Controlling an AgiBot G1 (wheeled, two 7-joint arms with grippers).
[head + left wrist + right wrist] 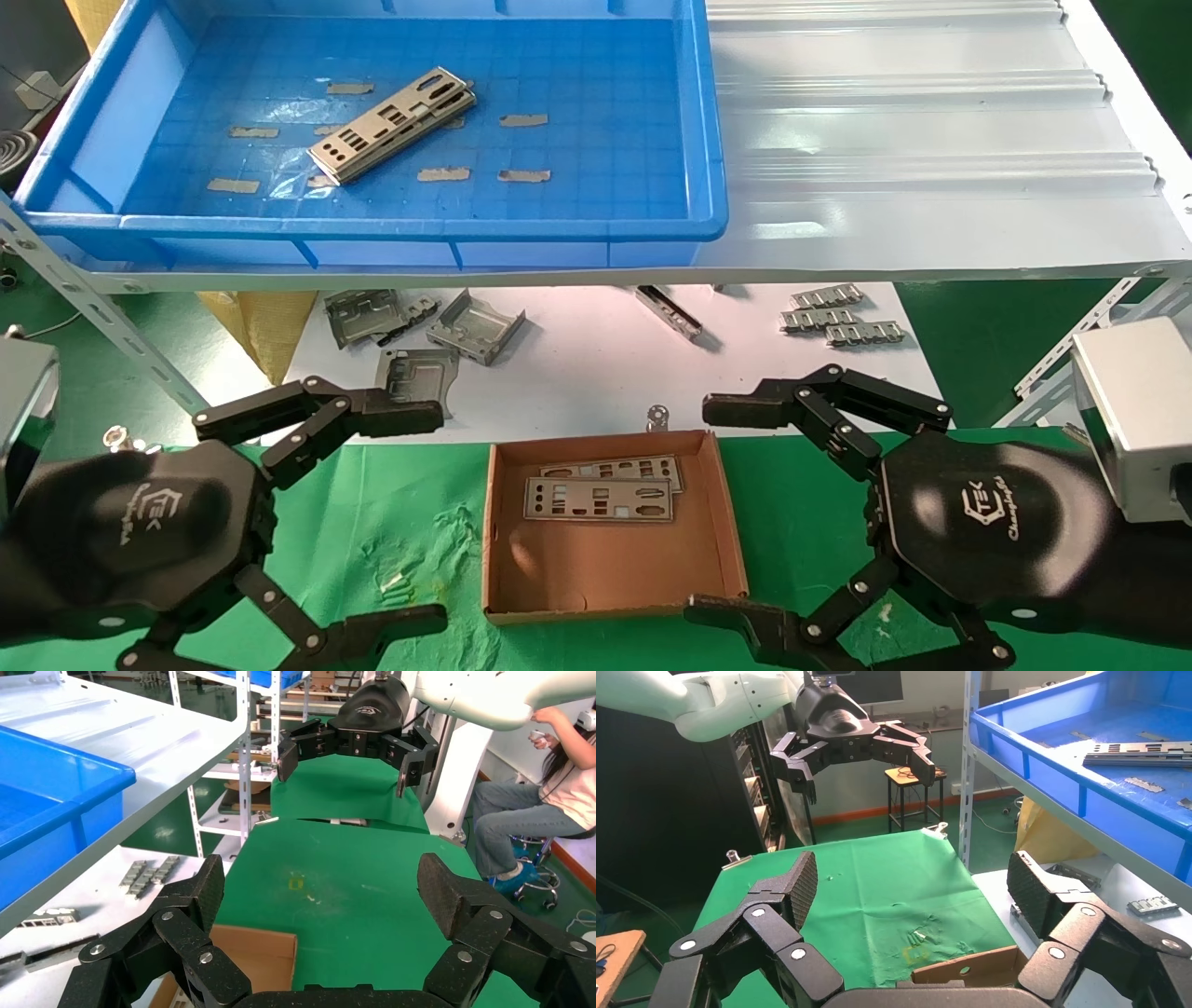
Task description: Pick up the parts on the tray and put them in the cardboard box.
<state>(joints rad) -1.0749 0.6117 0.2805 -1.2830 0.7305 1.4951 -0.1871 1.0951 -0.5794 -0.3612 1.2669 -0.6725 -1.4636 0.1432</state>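
Silver punched metal plates (391, 137) in the blue plastic tray (708, 168) look thin, stiff, slippery; I'd pinch a long edge, both my grippers' fingers (391, 419) spread empty.

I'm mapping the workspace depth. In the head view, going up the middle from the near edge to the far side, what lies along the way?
Cardboard box holding two plates → small metal ring on the white sheet → front wall of the blue tray → stacked plates on the tray floor.

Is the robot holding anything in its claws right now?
No. The left gripper and right gripper are both open and empty, hanging either side of the cardboard box.
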